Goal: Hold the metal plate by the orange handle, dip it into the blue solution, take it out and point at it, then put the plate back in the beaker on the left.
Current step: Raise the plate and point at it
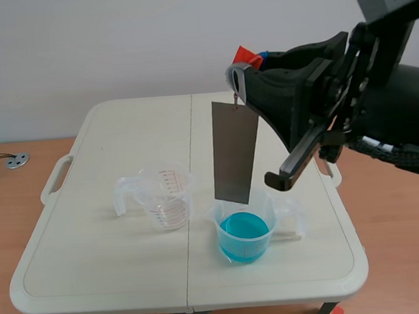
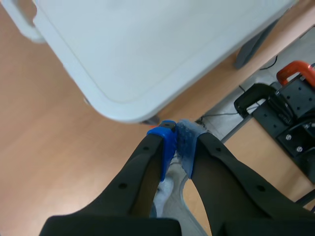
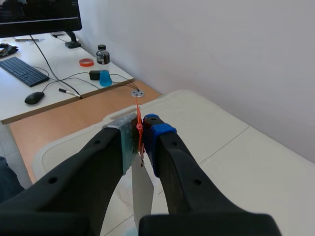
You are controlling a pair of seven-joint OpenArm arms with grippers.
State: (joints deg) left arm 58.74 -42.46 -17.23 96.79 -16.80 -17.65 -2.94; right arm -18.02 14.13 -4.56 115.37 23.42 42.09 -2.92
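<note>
Left arm's fingers (image 2: 166,140) are clenched pad to pad on nothing, off the near corner of the white folding counter (image 1: 93,244), above the wooden desk top. Nearest on the counter stands a clear plastic beaker of blue solution (image 1: 244,235). To its left, slightly farther and apart, is an empty clear measuring beaker with red graduations (image 1: 168,196). The flat grey metal plate (image 1: 236,151) hangs nearly upright, its lower edge just above the solution beaker's far rim, out of the liquid. Right arm's fingers (image 3: 160,132) grasp its thin orange handle (image 3: 139,123) at the top.
</note>
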